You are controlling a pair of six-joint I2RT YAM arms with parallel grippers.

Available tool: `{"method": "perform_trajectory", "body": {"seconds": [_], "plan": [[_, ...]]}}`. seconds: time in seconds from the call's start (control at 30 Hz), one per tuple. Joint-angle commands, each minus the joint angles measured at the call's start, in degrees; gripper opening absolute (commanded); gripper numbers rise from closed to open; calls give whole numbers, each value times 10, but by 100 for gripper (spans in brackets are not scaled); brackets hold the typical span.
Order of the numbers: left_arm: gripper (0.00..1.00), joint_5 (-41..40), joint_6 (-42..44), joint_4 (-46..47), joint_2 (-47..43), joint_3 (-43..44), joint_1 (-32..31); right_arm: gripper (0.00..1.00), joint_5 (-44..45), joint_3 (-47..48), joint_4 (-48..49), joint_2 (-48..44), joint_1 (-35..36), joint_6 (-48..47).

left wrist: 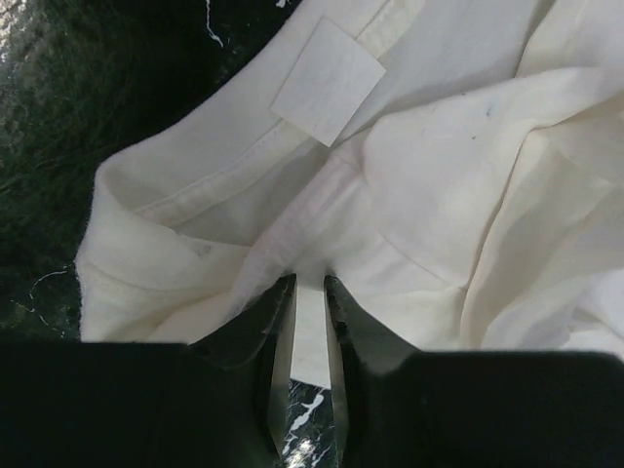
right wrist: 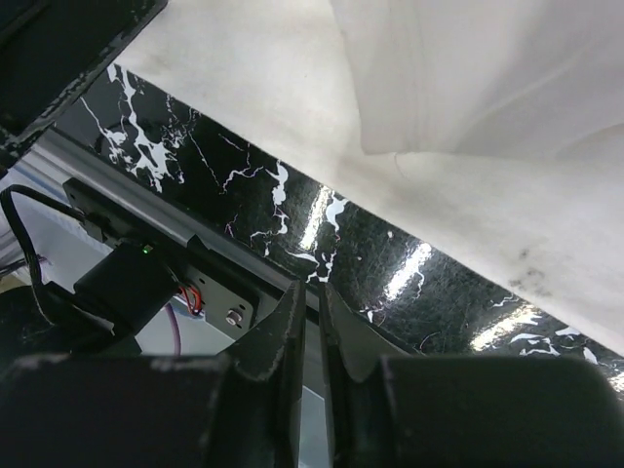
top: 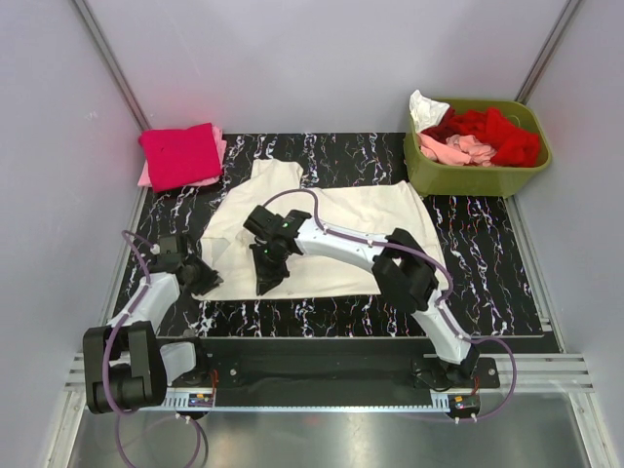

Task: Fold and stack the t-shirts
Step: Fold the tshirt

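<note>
A large cream tee (top: 331, 244) lies spread, with wrinkles, across the middle of a black marbled surface (top: 487, 283). The right arm hides part of its middle in the overhead view. At the tee's near left edge sits the left claw (top: 203, 277). Its wrist view shows the left claw (left wrist: 310, 292) closing on a bunched fold of the cream cloth, a strip of white showing in the thin gap between the fingers. A square label (left wrist: 327, 80) shows on the cloth beyond. The right claw (top: 268, 278) hangs over the tee's near part. In its own view the right claw (right wrist: 312, 302) has its fingers pressed nearly together with nothing visible between them, above the surface's near edge and a metal rail (right wrist: 117, 185). At far left a folded magenta tee (top: 180, 156) rests on a pale pink tee (top: 216, 135), mostly hidden beneath it. At far right an olive bin (top: 468, 180) holds crumpled tees (top: 483, 136) in red, pink and white, too tangled to count.
</note>
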Motion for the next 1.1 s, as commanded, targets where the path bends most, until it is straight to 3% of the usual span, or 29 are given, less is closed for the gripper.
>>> {"method": "perform_trajectory", "body": {"seconds": [0.0, 0.4, 0.8, 0.97, 1.03, 1.07], "plan": [[23, -24, 0, 25, -10, -10, -1, 17, -25, 22, 3, 22, -4, 14], [22, -43, 3, 14, -15, -12, 0, 17, 42, 118, -24, 116, -35, 10], [19, -68, 5, -1, -11, -9, -1, 24, 41, 277, -85, 168, -218, -16], [18, -66, 5, -6, -16, -6, -2, 25, 44, 399, -135, 213, -302, -39], [18, -58, 8, 3, -21, -7, -2, 32, 37, 385, -131, 184, -299, -67], [20, -54, 8, 4, -26, -7, -2, 45, 37, 360, -110, 164, -288, -95]]}}
